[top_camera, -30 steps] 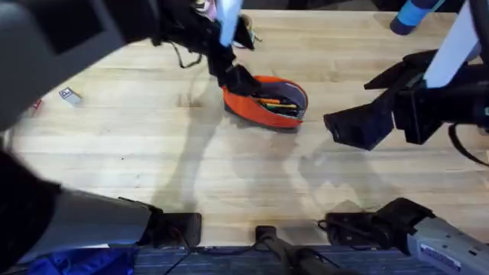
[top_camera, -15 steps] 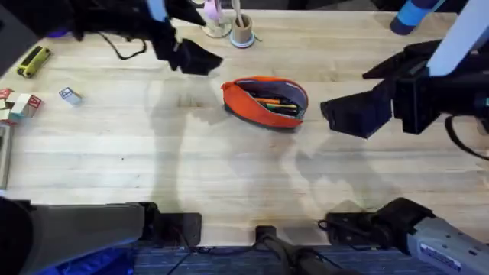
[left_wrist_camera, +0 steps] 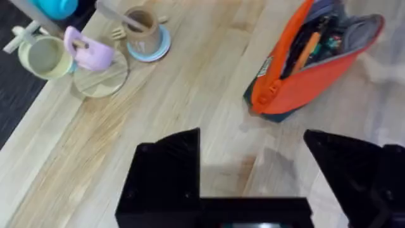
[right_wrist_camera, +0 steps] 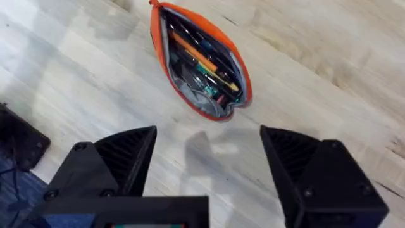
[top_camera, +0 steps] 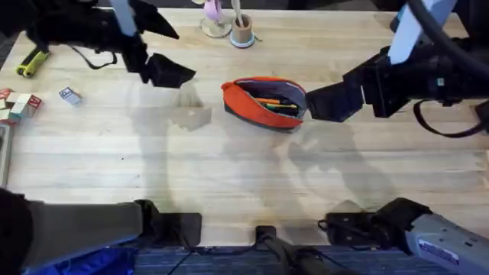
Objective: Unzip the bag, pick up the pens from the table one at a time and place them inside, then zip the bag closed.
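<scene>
Table (top_camera: 229,176) with open bag (top_camera: 263,103) at centre, pens (top_camera: 273,101) inside.
Left gripper (top_camera: 170,71) has been drawn well away from the bag, splayed and empty; right gripper (top_camera: 328,103) has been brought just beside it, spread and empty. Zipping remains, by judgement.

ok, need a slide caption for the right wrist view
Open right pincer above the table, facing the unzipped orange bag with pens inside.
</scene>
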